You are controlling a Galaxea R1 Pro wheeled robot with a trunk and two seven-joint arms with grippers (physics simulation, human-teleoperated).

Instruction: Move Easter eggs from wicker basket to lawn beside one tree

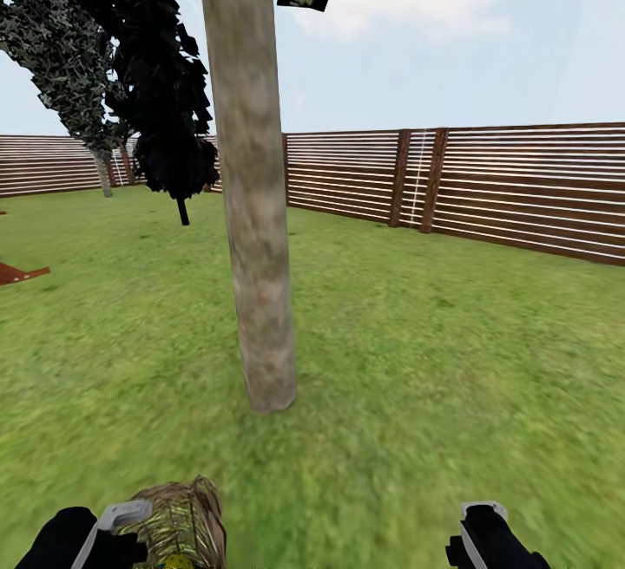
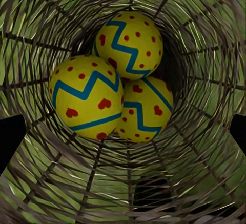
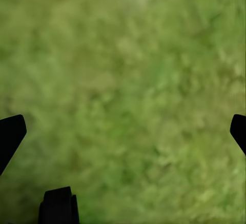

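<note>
The wicker basket surrounds the left wrist view, which looks down its inside at three yellow Easter eggs with blue zigzags and red marks: one nearest, one behind it, one beside it. My left gripper is at the basket's mouth with its dark fingers wide apart. In the head view the basket sits at the bottom edge beside the left gripper. The tree with its pale trunk rises from the lawn just ahead. My right gripper hangs open over bare grass.
A small all-black tree and a dark leafy tree stand further back on the left. A brown slatted fence closes the garden behind. A reddish wooden piece pokes in at the left edge.
</note>
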